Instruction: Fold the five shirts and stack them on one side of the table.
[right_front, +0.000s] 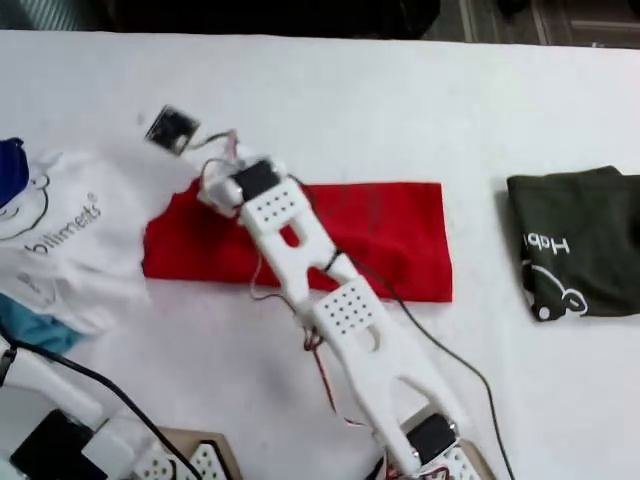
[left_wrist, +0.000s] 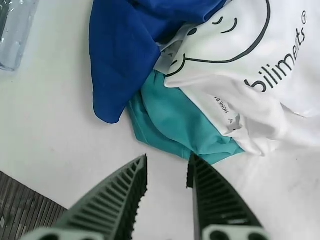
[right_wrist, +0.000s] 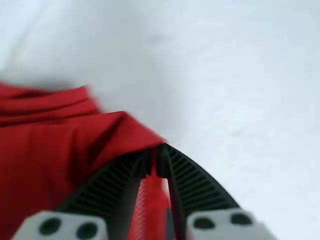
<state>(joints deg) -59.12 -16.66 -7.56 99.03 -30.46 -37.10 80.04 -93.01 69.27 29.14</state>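
Note:
A red shirt (right_front: 380, 235) lies partly folded in the middle of the table. My right gripper (right_front: 213, 190) is at its far left corner, shut on a pinched fold of the red shirt (right_wrist: 60, 150); the right gripper (right_wrist: 157, 151) holds the cloth just above the white tabletop. To the left, a white printed shirt (right_front: 70, 230) lies heaped with a blue shirt (right_front: 10, 170) and a teal shirt (right_front: 35, 330). My left gripper (left_wrist: 167, 162) is open over bare table, close to the teal shirt (left_wrist: 180, 125), the blue shirt (left_wrist: 120, 55) and the white shirt (left_wrist: 260, 65). A folded dark green shirt (right_front: 575, 245) rests at the right.
A small dark camera board is mounted on the right arm's wrist. The right arm's cable (right_front: 440, 345) trails across the front of the table. A clear plastic container (left_wrist: 15, 30) stands beyond the blue shirt. The table's edge (left_wrist: 25, 210) is near my left gripper.

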